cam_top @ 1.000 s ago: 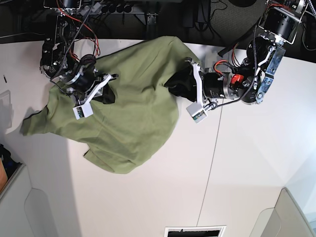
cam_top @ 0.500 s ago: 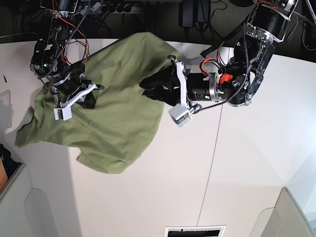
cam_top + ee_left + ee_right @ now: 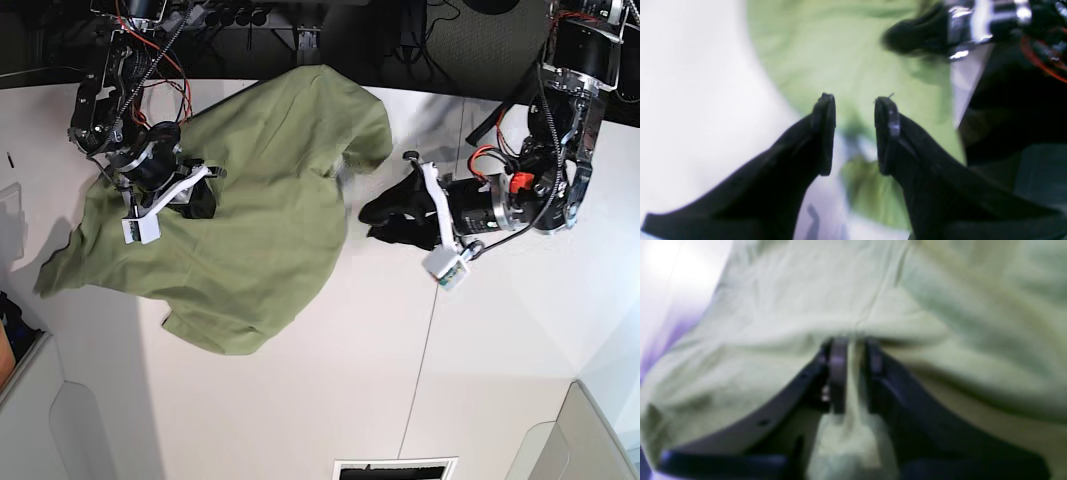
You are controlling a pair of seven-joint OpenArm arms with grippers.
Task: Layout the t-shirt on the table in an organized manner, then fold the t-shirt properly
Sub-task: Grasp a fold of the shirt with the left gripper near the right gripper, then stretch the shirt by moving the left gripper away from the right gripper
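A wide smooth white tabletop (image 3: 300, 400), built of panels with a thin dark seam running down its right half, fills the base view, with a dark strip of cables and equipment along the top edge.

In the upper left of that view the right gripper (image 3: 190, 195) sits down on the plain olive-green short-sleeved cotton t-shirt (image 3: 240, 230). Its wrist camera shows the two dark fingers (image 3: 838, 373) drawn almost together with a fold of green cloth pinched up between them, so it has hold of the fabric. The shirt lies crumpled across the upper left and centre of the table, one lobe trailing to the far left edge, another rising toward the top centre, and a rounded hem sagging toward the lower middle. It is not yet spread flat.

Right of centre, the left gripper (image 3: 375, 215) is moving high in the air just off the shirt's right edge, over bare table. In its wrist view the black fingers (image 3: 826, 133) stand parted with a clear gap, and nothing is held; the cloth shows blurred beyond and below the tips.

The relation that matters: the shirt's nearest free edge lies toward the upper left from the empty left gripper, well below its tips, while the right gripper anchors the opposite side. The left arm looks best placed to retake that edge and pull rightward, likely stretching the garment along the table's width.
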